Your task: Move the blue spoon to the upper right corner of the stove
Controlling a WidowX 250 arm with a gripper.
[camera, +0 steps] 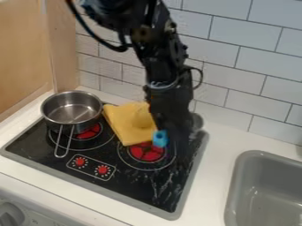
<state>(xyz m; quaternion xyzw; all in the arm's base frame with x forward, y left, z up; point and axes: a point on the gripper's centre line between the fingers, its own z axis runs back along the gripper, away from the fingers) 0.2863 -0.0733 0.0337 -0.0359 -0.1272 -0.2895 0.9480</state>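
Note:
The black gripper point(174, 132) hangs low over the right part of the stove point(88, 176), toward its upper right corner. Just left of it shows a small blue piece, the visible part of the blue spoon point(160, 138), near the right edge of the right burner's red centre. The rest of the spoon is hidden by the gripper or cannot be made out. Whether the spoon is held or lies on the stove cannot be told.
A metal pot point(72, 108) stands on the left burner, its handle pointing to the front. A yellow cloth point(126, 121) lies at the back middle, partly behind the arm. A grey rounded thing point(197, 120) shows right of the gripper. The grey sink point(236, 190) is at right.

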